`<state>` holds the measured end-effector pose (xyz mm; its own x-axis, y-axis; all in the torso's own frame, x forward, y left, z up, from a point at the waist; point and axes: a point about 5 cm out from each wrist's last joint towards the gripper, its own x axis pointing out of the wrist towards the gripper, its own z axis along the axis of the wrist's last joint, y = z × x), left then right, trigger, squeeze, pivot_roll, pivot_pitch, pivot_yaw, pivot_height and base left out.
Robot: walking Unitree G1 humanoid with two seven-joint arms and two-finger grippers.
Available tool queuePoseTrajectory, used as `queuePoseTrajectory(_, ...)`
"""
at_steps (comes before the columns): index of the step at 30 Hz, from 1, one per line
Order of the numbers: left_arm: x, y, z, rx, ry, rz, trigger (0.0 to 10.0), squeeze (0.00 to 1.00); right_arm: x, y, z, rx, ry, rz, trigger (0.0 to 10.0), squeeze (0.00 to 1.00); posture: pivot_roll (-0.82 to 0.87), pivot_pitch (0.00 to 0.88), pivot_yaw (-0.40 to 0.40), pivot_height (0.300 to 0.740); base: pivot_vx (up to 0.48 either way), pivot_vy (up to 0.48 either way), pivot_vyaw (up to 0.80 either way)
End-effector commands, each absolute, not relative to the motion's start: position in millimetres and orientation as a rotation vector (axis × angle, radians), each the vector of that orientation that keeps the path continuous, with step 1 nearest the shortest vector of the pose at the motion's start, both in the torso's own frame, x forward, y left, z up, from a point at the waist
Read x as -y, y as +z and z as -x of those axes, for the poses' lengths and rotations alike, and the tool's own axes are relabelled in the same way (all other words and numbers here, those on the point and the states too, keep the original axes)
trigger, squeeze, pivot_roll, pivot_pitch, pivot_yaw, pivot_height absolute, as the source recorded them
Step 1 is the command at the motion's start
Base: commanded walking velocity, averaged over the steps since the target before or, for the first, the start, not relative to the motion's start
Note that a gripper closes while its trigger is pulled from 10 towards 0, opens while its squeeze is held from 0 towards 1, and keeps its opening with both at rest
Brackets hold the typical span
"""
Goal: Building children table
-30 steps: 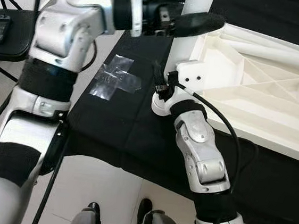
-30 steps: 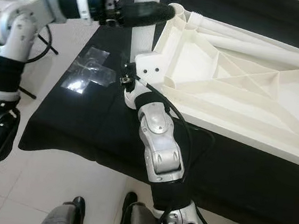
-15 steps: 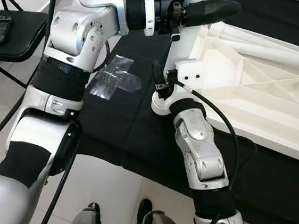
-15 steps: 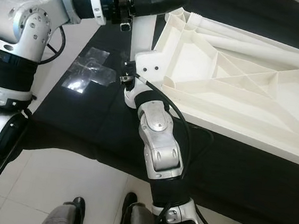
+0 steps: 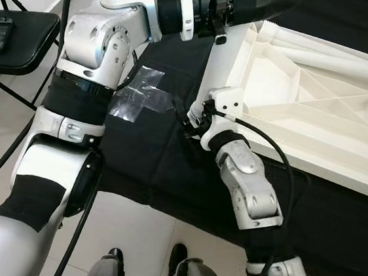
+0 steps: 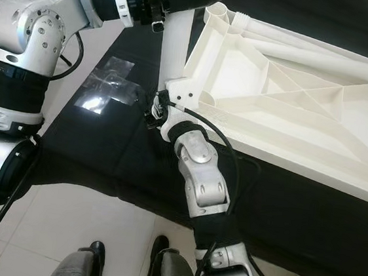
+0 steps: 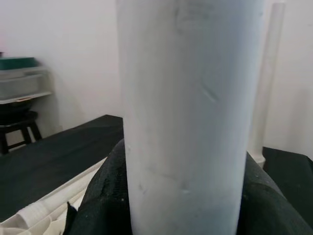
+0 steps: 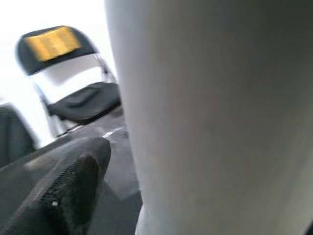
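A white plastic table top lies underside up on a black-draped table. A white table leg stands upright at its near left corner block. High on that leg, my left gripper is shut around it; the left wrist view has the leg between the black fingers. My right gripper sits at the foot of the leg beside the corner block. In the right wrist view the leg is pressed close, with one finger alongside it.
Clear tape is stuck on the black cloth left of the leg. A black folding chair stands on the floor at far left. Loose white tubes lie across the far side of the table top. The table's near edge is just before my feet.
My left arm moved in slightly toward the leg and its gripper stayed about as high. The right wrist shifted slightly left, and the table top stayed where it was.
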<state>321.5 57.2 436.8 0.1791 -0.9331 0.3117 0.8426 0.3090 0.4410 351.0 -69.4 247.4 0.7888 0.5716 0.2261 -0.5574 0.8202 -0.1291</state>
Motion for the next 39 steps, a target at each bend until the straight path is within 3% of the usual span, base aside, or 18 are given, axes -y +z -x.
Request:
queuePoseTrajectory(1, -45.0, 431.1, -318.2, 0.543, -1.330, -0.213, 0.0, 0.00, 64.6, 264.1, -358.6, 0.287, 0.755, 0.072, 10.0, 0.00, 0.15, 0.328, -0.033, 0.740, 0.000, 0.000, 0.00)
queuePoseTrajectory(4, -44.7, 431.3, -317.9, 0.542, -1.334, -0.214, 0.0, 0.00, 67.3, 270.9, -362.5, 0.296, 0.788, 0.080, 10.0, 0.00, 0.15, 0.330, -0.032, 0.740, 0.000, 0.000, 0.00)
queuePoseTrajectory(18, -43.9, 432.6, -314.2, 0.537, -1.343, -0.212, 0.0, 0.00, 58.9, 305.7, -370.2, 0.306, 1.333, 0.142, 10.0, 0.00, 0.16, 0.343, -0.031, 0.740, 0.000, 0.000, 0.00)
queuePoseTrajectory(20, -45.1, 432.8, -315.3, 0.537, -1.337, -0.207, 0.0, 0.00, 57.1, 306.9, -371.2, 0.292, 1.377, 0.147, 4.0, 0.00, 0.15, 0.347, -0.037, 0.740, 0.000, 0.000, 0.00)
queuePoseTrajectory(21, -45.1, 432.8, -315.3, 0.537, -1.337, -0.207, 0.0, 0.00, 57.1, 306.9, -371.2, 0.292, 1.377, 0.147, 4.0, 0.00, 0.15, 0.347, -0.037, 0.740, 0.000, 0.000, 0.00)
queuePoseTrajectory(22, -46.9, 433.1, -317.3, 0.536, -1.332, -0.202, 0.0, 0.00, 56.1, 306.8, -372.4, 0.280, 1.394, 0.147, 0.0, 0.00, 0.15, 0.347, -0.040, 0.740, 0.000, 0.000, 0.00)
queuePoseTrajectory(27, -52.0, 432.7, -324.4, 0.535, -1.313, -0.188, 0.0, 0.00, 51.7, 306.0, -372.8, 0.244, 1.480, 0.148, 0.0, 0.00, 0.14, 0.350, -0.049, 0.740, 0.000, 0.000, 0.00)
queuePoseTrajectory(39, -45.4, 430.1, -319.7, 0.540, -1.316, -0.206, 0.0, 0.00, 43.7, 304.3, -374.0, 0.253, 1.474, 0.178, 0.0, 0.00, 0.14, 0.354, -0.056, 0.740, 0.000, 0.000, 0.00)
